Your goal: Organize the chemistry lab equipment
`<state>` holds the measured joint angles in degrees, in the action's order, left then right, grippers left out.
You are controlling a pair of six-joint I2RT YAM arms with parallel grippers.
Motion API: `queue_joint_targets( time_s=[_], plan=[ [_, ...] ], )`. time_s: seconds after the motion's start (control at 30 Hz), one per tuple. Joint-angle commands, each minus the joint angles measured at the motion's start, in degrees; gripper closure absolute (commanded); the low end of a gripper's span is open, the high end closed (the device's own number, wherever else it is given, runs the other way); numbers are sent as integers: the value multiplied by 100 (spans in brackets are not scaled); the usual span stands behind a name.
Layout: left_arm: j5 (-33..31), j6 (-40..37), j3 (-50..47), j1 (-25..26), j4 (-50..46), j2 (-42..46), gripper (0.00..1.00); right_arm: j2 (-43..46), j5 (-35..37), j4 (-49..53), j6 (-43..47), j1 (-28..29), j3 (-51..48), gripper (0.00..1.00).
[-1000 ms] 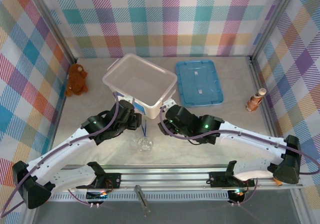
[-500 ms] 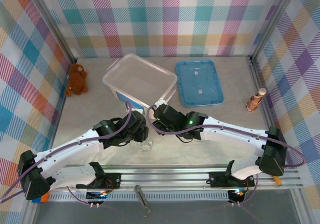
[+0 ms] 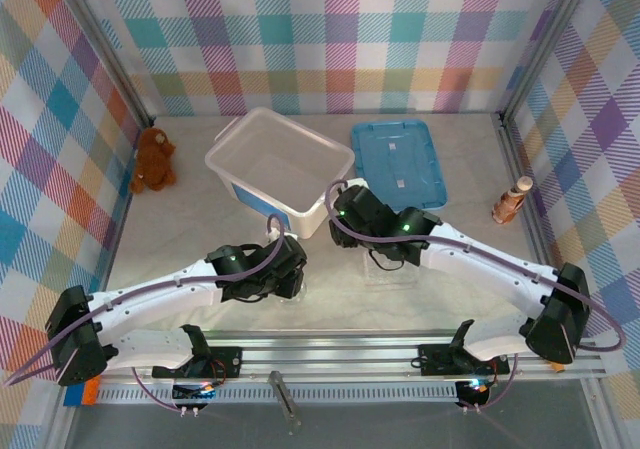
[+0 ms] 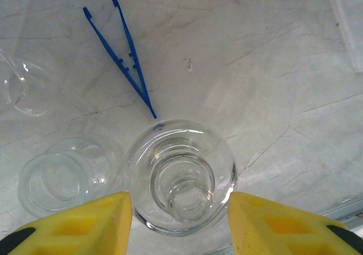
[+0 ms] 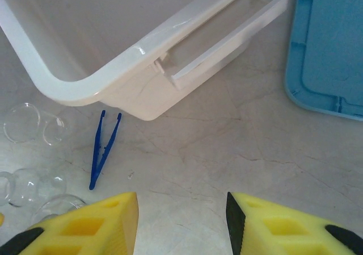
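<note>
Left gripper [image 4: 179, 212]: jaws half-wide, straddling round flask [image 4: 180, 175] sitting on table; gripped or not, cannot tell. Tweezers [image 4: 127, 56] just ahead of it, small dish [image 4: 57, 181] outside one finger. Right gripper [image 5: 181, 209]: open, empty, bin [image 5: 136, 53] ahead. Bin looks empty, so likely nothing stowed yet.

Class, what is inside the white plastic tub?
The white tub looks empty where its floor shows. Its near corner lies between the two arms, so that part can be seen.
</note>
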<state>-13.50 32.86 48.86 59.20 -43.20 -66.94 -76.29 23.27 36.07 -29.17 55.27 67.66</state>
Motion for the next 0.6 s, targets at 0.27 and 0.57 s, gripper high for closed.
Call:
queue_joint_targets(
  time_s=[0.27, 0.57],
  plan=[
    [182, 64, -129, 97, 172, -418, 58, 275, -103, 124, -56, -209, -163, 57],
    [220, 54, -95, 94, 302, -591, 60, 284, -162, 54, -78, -222, -218, 59]
  ],
)
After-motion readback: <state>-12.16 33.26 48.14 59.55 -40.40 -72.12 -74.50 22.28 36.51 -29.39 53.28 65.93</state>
